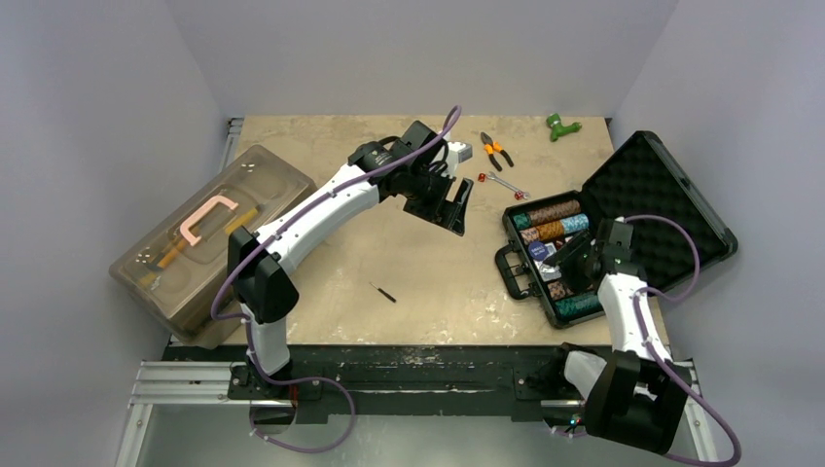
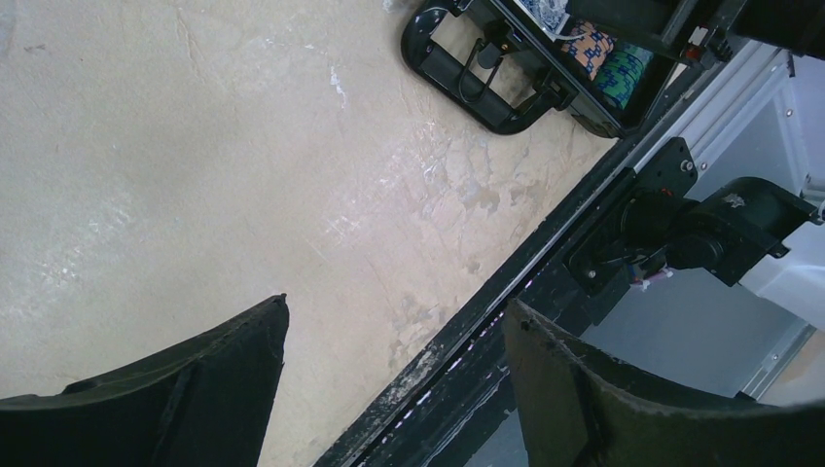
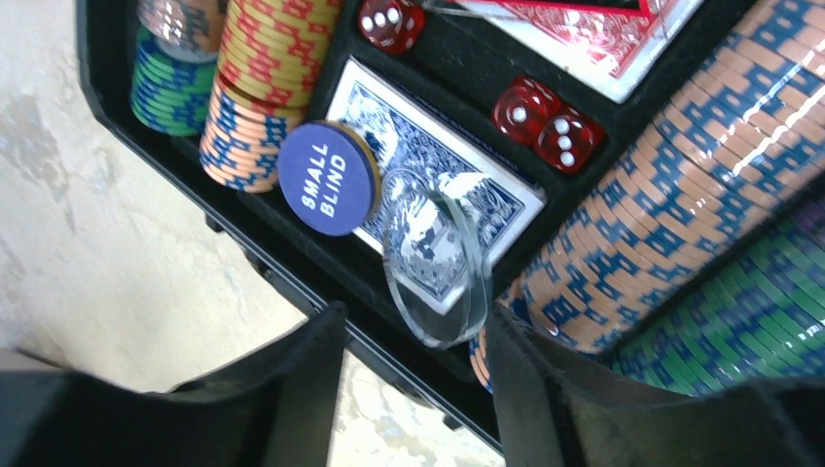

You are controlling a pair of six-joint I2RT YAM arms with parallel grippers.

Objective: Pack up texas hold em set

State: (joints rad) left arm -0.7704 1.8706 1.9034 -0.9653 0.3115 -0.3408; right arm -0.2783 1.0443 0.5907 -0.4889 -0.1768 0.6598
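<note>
The open black case (image 1: 662, 209) is lying at the table's right edge, striped chips (image 3: 671, 185) filling its rows. The right gripper (image 3: 413, 331) is hovering over it, jaws parted and gripping nothing. A clear round disc (image 3: 433, 263) is leaning tilted on the blue card deck (image 3: 389, 146) just ahead of them. The disc is looking hard, smooth and slippery, so it is likely best pinched across its rim. The left gripper (image 2: 394, 321) is hanging wide open and empty over the table's middle.
</note>
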